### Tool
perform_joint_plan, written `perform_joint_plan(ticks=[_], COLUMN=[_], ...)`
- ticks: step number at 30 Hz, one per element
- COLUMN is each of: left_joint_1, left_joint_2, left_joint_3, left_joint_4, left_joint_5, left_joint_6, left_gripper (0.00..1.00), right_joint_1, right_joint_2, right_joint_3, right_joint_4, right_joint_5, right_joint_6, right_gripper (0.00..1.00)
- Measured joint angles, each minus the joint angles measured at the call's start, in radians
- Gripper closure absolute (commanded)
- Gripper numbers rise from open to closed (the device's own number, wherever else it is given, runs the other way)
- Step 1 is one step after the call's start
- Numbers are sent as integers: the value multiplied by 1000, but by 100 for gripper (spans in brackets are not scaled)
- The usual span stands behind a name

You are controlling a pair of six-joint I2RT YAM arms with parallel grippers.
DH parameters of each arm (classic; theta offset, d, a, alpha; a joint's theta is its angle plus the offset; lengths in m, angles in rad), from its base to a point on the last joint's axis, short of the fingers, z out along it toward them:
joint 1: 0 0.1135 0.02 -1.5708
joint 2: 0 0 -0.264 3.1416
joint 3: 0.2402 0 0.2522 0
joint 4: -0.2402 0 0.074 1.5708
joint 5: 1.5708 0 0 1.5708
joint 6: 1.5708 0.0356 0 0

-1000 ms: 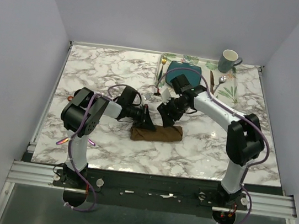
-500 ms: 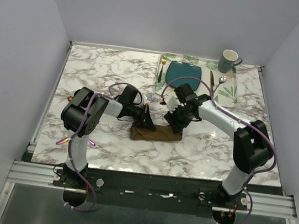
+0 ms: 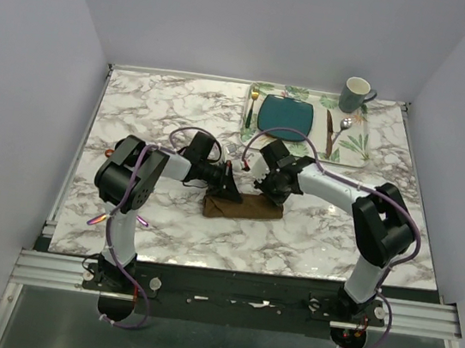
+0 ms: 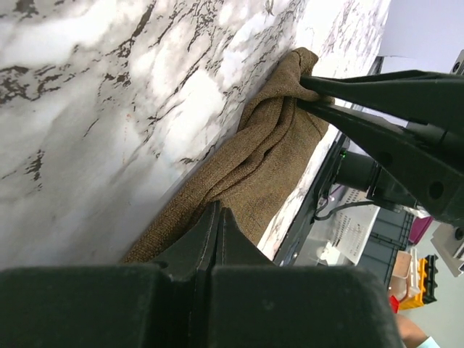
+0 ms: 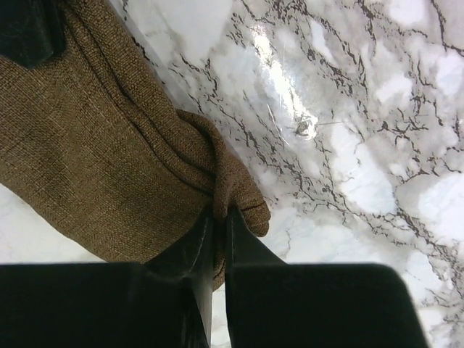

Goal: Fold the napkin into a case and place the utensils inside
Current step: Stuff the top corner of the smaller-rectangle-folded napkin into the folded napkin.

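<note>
Fingers of the left pincer (image 4: 217,215) are pressed flat together, nipping a thin edge of the napkin (image 4: 270,148), with no gap showing between them in the left wrist view. The right pincer (image 5: 220,215) is likewise drawn in tight: its two dark fingers meet on a bunched fold at the cloth's end, and the brown weave puckers into a small knot just above the tips. From the left wrist camera the right fingers (image 4: 377,85) come in from 3 o'clock as two long black bars, narrowing to a pinch on the far corner of the cloth.

Seen from above, the napkin (image 3: 245,209) lies as a narrow folded brown strip on the marble table (image 3: 154,115), a little toward 6 o'clock from the table's middle, its length running 9 to 3 o'clock. The left pincer (image 3: 232,193) holds it along the far edge at about 11 o'clock of the strip; the right pincer (image 3: 274,195) holds it at about 1 o'clock. The two stand near each other, both arms bent inward over the cloth, so they hide much of its far edge.

Toward 1 o'clock on the table sits the leaf-printed placemat (image 3: 353,145). On it rest a teal plate (image 3: 287,114), a gold fork (image 3: 251,107) at the plate's 9 o'clock side, a dark knife (image 3: 328,131) at its 3 o'clock side, and a grey mug (image 3: 355,94) at the mat's 12 o'clock edge. All of these lie well apart from the napkin.
</note>
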Motion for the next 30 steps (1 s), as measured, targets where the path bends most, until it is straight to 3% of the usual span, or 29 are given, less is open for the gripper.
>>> perform_joint_plan(ticks=[5,12,20,25,30], left_joint_1=[2,-40,-101,-108,-127], left_joint_2=[-43,-189,-130,-112,-107], left_joint_3=[-22,-77,-166,-196,-209], left_joint_4=[13,134,313,364,474], left_joint_5=[1,24,16,-48,-103], left_joint_6=[1,-93,-282,-396,-507], left_gripper=[92,92,93,100,100], right_joint_1=[34,43,42,42,42], right_joint_2=[-8,-7,6,6,6], right_joint_3=[-15,-14,8,8,8], right_joint_4=[23,24,9,8,8], right_joint_5=[63,86,75,62,53], right_joint_6=[6,42,131,178,224], right_gripper=[93,94,94,94,94])
